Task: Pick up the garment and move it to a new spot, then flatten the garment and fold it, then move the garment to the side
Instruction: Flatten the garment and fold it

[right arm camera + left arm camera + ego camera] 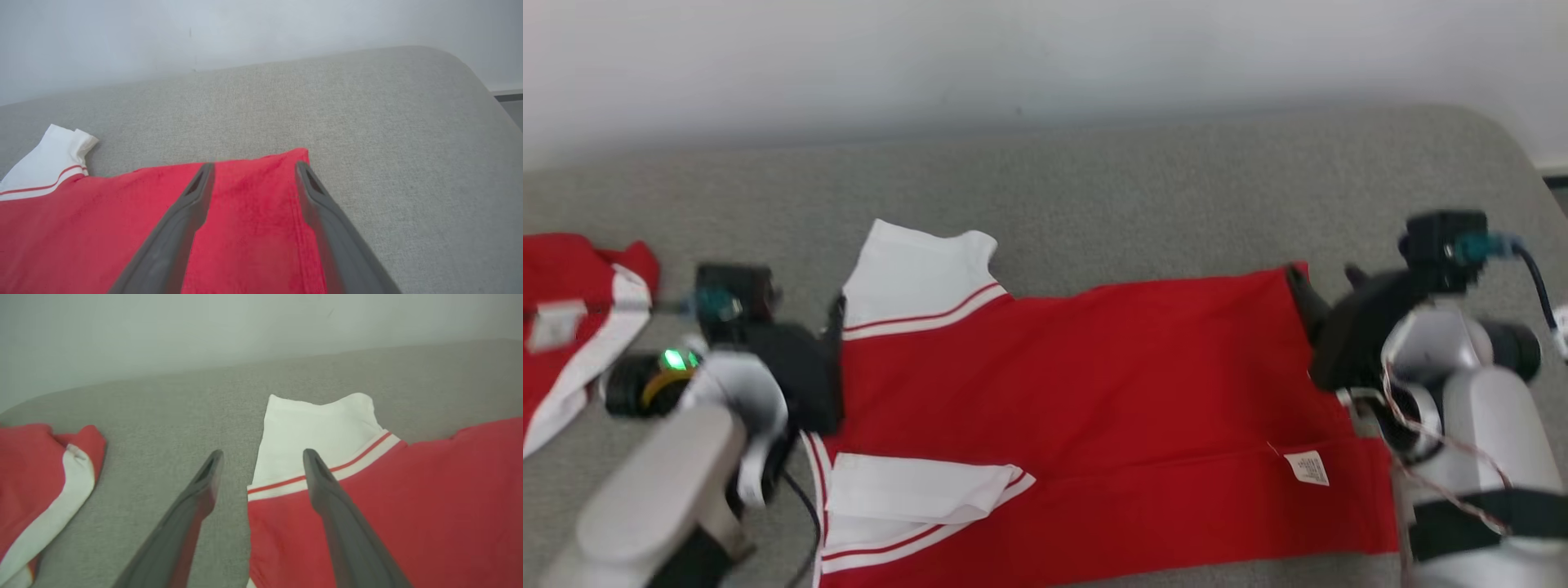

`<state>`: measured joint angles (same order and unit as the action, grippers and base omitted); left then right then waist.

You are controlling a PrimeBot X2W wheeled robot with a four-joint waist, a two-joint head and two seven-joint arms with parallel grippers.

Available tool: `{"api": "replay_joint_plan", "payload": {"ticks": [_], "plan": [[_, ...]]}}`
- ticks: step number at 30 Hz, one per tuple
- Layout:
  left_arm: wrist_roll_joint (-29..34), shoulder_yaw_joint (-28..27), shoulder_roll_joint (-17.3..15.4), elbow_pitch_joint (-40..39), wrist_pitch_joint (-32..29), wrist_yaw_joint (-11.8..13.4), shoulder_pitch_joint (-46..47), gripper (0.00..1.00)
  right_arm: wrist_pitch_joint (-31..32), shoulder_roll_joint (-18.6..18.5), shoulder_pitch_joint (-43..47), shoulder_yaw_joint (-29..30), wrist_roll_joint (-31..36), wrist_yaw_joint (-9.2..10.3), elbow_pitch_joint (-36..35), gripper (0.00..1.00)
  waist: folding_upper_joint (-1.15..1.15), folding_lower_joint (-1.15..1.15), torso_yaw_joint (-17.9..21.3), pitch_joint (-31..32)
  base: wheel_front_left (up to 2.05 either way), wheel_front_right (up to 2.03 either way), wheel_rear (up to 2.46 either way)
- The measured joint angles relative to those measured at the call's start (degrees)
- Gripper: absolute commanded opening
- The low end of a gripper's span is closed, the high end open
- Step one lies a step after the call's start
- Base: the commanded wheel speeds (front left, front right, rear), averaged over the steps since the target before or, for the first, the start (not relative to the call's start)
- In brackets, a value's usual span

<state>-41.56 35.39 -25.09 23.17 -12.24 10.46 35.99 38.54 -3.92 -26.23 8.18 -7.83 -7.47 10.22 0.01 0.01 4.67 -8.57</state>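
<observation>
Far left: second red garment (572,327) bunched on counter (1094,188), well apart from work, no obstruction.
Left gripper (261,455): fingers spread, empty, straddling garment (1094,384) left edge just below white sleeve (915,273).
Garment: centre of counter, spread flat, near strip with label (1308,468) doubled over.
Right gripper (254,164): fingers spread, empty, over far right corner.
Judgement: grippers sit at opposite ends to control far edge for next fold. Counter beyond unobstructed.

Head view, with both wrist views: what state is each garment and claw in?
Red garment: laid flat, near edge folded over, ungripped.
Left claw: open, holding nothing.
Right claw: open, holding nothing.
Second garment: bunched up at the left.
</observation>
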Motion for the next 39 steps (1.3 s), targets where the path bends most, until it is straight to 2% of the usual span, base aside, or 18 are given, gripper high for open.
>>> {"api": "replay_joint_plan", "payload": {"ticks": [5, 11, 23, 24, 26, 27, 28, 30, 34, 39], "plan": [[1.14, -0.1, 0.07, 9.31, -2.32, -2.94, 11.07, 1.0, -4.01, 0.36, -10.48, -4.23, -1.07, 0.0, 6.62, 1.0, 0.0, 0.02, 2.36, -4.91, 0.0, 0.0, 0.0], [3.44, 1.37, -0.21, 17.61, -4.28, -5.46, 19.55, 1.0, -7.55, 0.73, -16.35, -9.24, -2.4, 0.0, 12.14, 1.0, 0.01, 0.02, 5.85, -10.37, 0.0, 0.0, 0.0], [3.57, 1.12, -0.29, 27.2, -6.25, -5.37, 26.61, 1.0, -10.58, -0.15, -18.66, -10.44, -3.42, 0.0, 16.53, 1.0, 0.0, 0.0, 11.08, -16.84, 0.0, 0.0, 0.0], [3.57, 1.15, -0.29, 27.51, -6.39, -5.36, 26.73, 0.95, -10.63, -0.2, -18.66, -10.47, -3.43, 0.0, 16.71, 1.0, 0.0, 0.0, 11.21, -17.05, 0.0, 0.0, 0.0], [3.25, 1.0, -0.18, 28.2, -6.51, -5.46, 27.36, 0.72, -10.81, -0.36, -18.67, -10.59, -3.42, 0.0, 16.96, 1.0, 0.0, -0.01, 11.29, -17.34, 0.0, 0.0, 0.0], [3.25, 1.04, -0.08, 28.49, -6.68, -5.52, 27.61, 0.49, -10.81, -0.42, -18.69, -10.7, -3.42, 0.0, 17.11, 1.0, 0.0, -0.01, 11.24, -17.39, 0.0, 0.0, 0.0], [3.2, 1.07, 0.04, 28.84, -6.81, -5.55, 27.74, 0.39, -10.78, -0.44, -18.73, -10.8, -3.37, 0.0, 17.27, 1.0, 0.0, -0.01, 11.18, -17.43, 0.0, 0.0, 0.0], [2.83, 0.93, 0.18, 29.34, -7.0, -5.78, 28.0, 0.0, -10.48, -0.46, -19.37, -10.9, -3.14, 0.0, 17.55, 1.0, -0.01, -0.01, 11.1, -17.57, 0.0, 0.0, 0.0], [2.13, 0.77, 0.54, 30.2, -7.93, -6.45, 28.92, 0.0, -8.89, -0.93, -20.85, -10.9, -2.1, 0.0, 17.61, 1.0, -0.01, -0.01, 10.84, -18.05, 0.0, 0.0, 0.0], [0.86, 0.21, 1.27, 30.03, -8.7, -6.88, 29.56, 0.0, -3.54, -2.52, -22.37, -9.15, 0.13, 0.0, 18.25, 1.0, 0.0, -0.01, 10.15, -18.35, 0.0, 0.0, 0.0]]}}
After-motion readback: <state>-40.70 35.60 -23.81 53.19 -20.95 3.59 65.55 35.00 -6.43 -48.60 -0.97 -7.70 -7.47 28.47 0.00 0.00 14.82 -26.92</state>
